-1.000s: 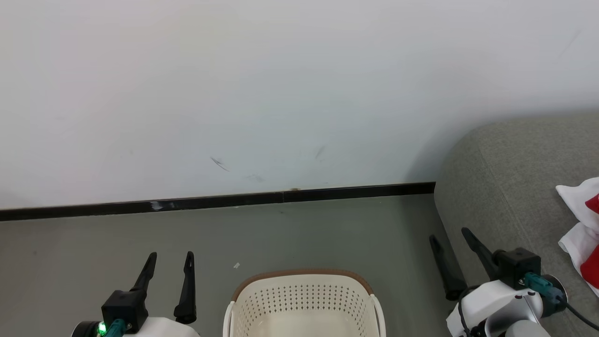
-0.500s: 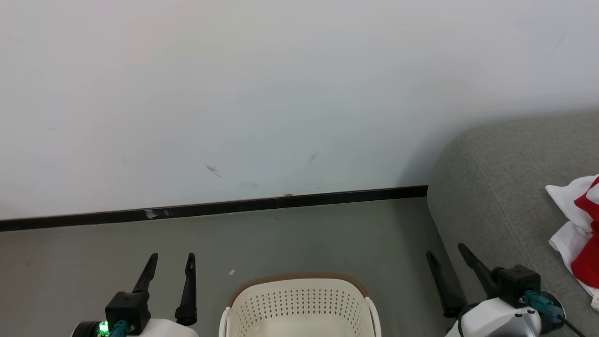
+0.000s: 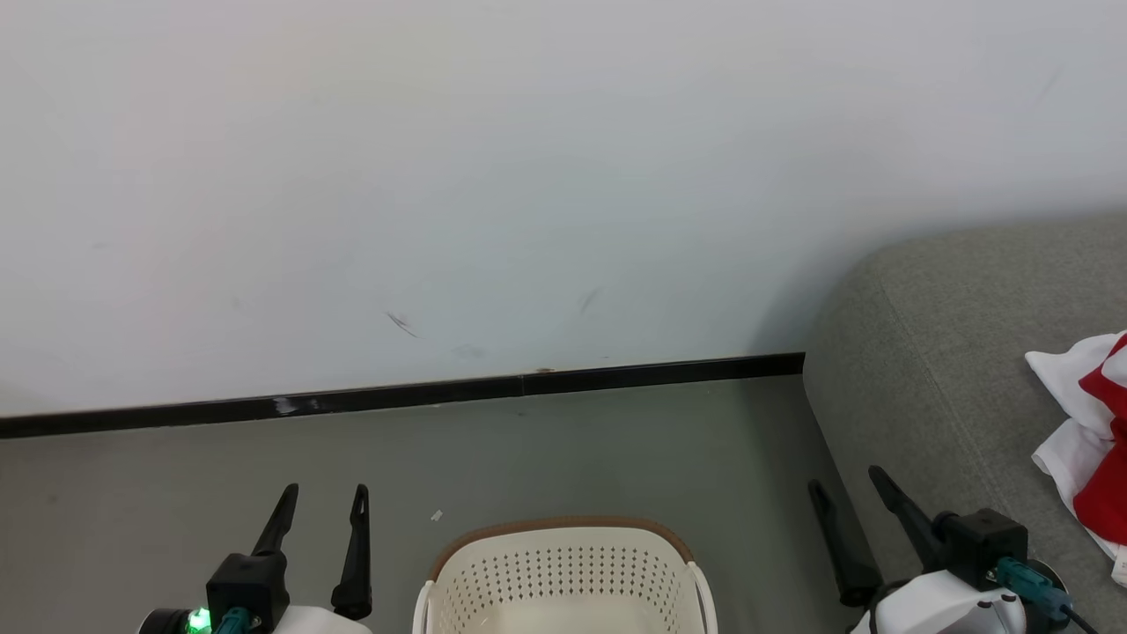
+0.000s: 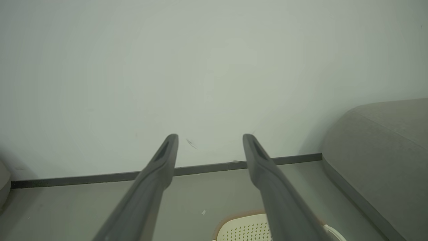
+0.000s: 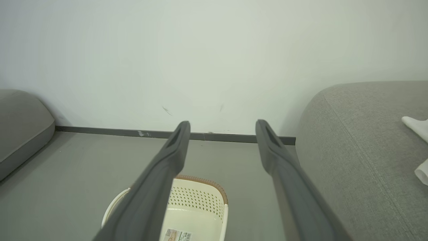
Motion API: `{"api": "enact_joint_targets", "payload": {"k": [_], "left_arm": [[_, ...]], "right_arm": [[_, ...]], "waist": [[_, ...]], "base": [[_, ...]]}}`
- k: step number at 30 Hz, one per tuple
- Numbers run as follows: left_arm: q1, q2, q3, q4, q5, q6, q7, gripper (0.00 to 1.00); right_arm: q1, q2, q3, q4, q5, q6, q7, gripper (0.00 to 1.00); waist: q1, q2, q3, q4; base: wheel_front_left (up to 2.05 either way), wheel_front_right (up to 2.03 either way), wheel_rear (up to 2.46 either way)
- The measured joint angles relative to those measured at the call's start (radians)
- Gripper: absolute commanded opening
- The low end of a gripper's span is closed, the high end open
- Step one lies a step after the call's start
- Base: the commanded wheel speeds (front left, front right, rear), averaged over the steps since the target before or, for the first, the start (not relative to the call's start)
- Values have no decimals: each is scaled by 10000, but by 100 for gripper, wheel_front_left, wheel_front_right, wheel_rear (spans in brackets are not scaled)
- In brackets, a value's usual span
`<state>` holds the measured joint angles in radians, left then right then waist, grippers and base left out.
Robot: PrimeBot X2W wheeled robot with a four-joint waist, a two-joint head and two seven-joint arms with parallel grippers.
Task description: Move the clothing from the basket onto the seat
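Observation:
The cream basket (image 3: 563, 563) with a brown rim stands on the floor at the bottom centre of the head view; the visible part of its inside holds no clothing (image 5: 197, 204). Red and white clothing (image 3: 1087, 436) lies on the grey seat (image 3: 951, 352) at the right edge, and a white corner of the clothing (image 5: 419, 125) shows in the right wrist view. My left gripper (image 3: 324, 495) is open to the left of the basket. My right gripper (image 3: 847, 480) is open at the seat's front left corner, holding nothing.
A white wall with a black baseboard (image 3: 396, 396) runs behind the grey floor. Another grey cushion (image 5: 20, 124) sits at the far left in the right wrist view. A small white scrap (image 3: 436, 516) lies on the floor near the basket.
The head camera has shifted slightly, so the scene sits a bit lower and further left. My right gripper has moved only slightly. The left gripper holds still.

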<state>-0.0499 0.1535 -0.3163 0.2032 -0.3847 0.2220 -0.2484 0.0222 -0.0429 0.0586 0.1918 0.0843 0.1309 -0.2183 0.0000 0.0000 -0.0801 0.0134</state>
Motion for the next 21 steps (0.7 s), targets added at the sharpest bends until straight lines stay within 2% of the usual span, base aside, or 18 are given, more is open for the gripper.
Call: {"api": "enact_joint_targets", "payload": {"k": [21], "left_arm": [[-60,-38,19,472,2,215,4,100]], "right_arm": [[361,8,-56,-514,128,0,234,100]], "waist": [[0,0,-17,41]], "base": [[0,0,0]]}}
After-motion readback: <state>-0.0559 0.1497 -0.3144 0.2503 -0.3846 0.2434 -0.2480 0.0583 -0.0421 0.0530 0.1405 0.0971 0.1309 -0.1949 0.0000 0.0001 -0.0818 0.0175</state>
